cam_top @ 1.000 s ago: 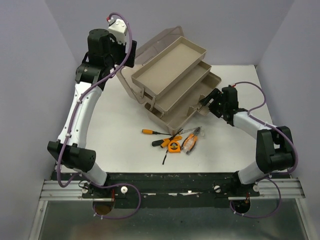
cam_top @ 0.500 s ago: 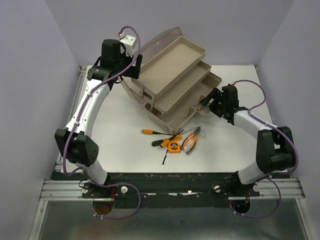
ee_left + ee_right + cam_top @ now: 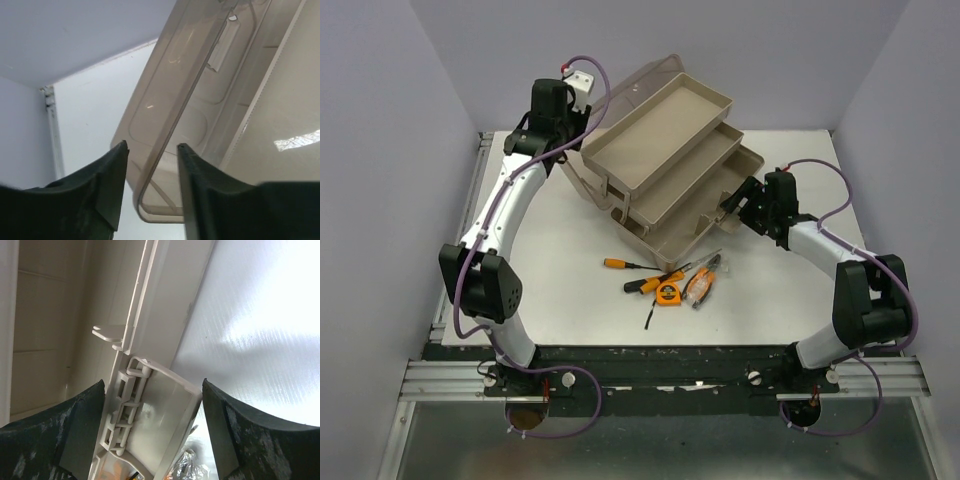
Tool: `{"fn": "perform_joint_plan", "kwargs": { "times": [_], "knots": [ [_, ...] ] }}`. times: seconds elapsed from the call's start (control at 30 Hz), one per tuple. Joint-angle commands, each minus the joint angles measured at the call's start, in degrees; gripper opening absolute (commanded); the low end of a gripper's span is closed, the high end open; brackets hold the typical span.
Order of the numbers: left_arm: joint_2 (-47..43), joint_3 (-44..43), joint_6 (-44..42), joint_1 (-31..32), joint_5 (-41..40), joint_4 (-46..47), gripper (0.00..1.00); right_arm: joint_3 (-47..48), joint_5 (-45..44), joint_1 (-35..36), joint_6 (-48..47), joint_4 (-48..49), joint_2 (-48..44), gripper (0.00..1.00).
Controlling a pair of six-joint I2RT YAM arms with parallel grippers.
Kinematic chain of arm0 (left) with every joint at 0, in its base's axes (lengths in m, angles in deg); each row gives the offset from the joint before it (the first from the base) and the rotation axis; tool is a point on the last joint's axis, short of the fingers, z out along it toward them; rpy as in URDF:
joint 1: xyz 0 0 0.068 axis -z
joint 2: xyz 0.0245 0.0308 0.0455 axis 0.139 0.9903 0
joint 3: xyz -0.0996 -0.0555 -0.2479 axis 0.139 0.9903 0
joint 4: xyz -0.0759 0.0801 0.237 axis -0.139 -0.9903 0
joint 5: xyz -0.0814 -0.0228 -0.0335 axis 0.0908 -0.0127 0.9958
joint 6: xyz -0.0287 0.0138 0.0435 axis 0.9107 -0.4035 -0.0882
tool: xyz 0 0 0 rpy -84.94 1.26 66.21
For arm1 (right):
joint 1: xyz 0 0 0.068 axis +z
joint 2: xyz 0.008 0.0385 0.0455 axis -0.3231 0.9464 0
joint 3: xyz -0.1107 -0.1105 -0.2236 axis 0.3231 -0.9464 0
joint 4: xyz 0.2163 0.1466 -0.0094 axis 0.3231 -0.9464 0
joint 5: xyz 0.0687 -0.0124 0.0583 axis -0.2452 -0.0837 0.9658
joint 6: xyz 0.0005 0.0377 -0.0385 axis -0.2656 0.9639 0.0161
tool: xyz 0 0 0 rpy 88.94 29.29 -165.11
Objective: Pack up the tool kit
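The beige toolbox (image 3: pixel 672 238) stands open at the back, its three trays fanned out in steps and empty. Its smoky lid (image 3: pixel 632 84) tilts back at the far left. My left gripper (image 3: pixel 586 120) reaches the lid's left end. In the left wrist view it (image 3: pixel 150 147) is open, and the lid's rim (image 3: pixel 165 135) runs between the fingers with a gap on each side. My right gripper (image 3: pixel 733 206) is at the box's right front. In the right wrist view it (image 3: pixel 152 384) is open wide around the flipped-out latch (image 3: pixel 160 412). Orange-and-black tools (image 3: pixel 668 284) lie loose on the table.
The loose tools are an orange-handled screwdriver (image 3: pixel 617 264), a tape measure (image 3: pixel 668 293), pliers (image 3: pixel 701 284) and a black screwdriver (image 3: pixel 650 313), all in front of the box. White walls close in the table at the left, right and back.
My left arm moved down to the lid's end, and its jaws narrowed around the rim. The right arm, toolbox and tools stayed put.
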Motion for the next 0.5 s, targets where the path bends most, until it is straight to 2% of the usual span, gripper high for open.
{"fn": "perform_joint_plan", "kwargs": {
  "times": [0.0, 0.3, 0.47],
  "knots": [
    [1.92, 2.01, -0.72, 0.02, -2.20, 0.99, 0.42, -1.87, 0.83, -0.62, -3.00, -3.73, 0.43, 0.84],
    [0.60, 10.44, -0.28, -0.86, -4.57, 5.03, 0.12, 1.37, 2.68, 1.22, -2.74, -2.94, 3.68, 0.84],
    [-1.33, 15.89, 1.65, -2.61, -5.10, 6.61, 0.09, 4.62, 3.39, 1.66, -3.00, -3.55, 5.62, 0.84]
  ]
}}
